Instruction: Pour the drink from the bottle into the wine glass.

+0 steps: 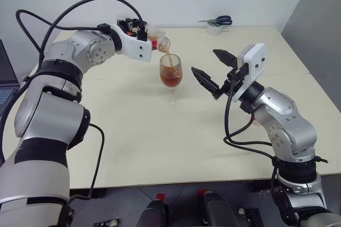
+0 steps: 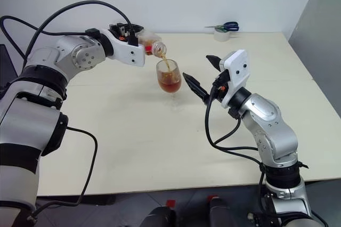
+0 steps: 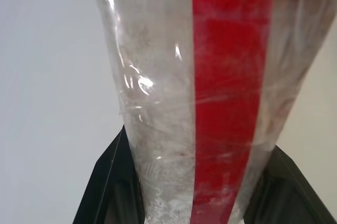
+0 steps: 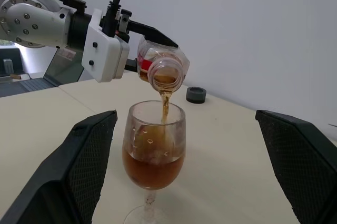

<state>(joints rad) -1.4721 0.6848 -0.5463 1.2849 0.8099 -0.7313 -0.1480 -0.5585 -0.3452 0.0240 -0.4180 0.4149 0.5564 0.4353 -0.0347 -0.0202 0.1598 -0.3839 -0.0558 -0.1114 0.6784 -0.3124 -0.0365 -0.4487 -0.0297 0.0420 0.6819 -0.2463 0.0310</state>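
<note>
While the left gripper [image 1: 143, 31] squeezes the tipped bottle [image 4: 160, 66] over the glass [image 1: 171, 72] mid-table, it should pour slowly so the drink [image 4: 154, 166] lands inside; the right gripper [image 1: 212, 70] waits open.

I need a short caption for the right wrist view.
Left hand tilts the bottle, pouring the drink into the wine glass.

I see the bottle [image 1: 159, 41] tipped above the wine glass [image 1: 171, 72] mid-table [image 1: 133, 142]; tape roll [image 1: 214, 29] and scissors [image 1: 219, 21] lie behind.
</note>
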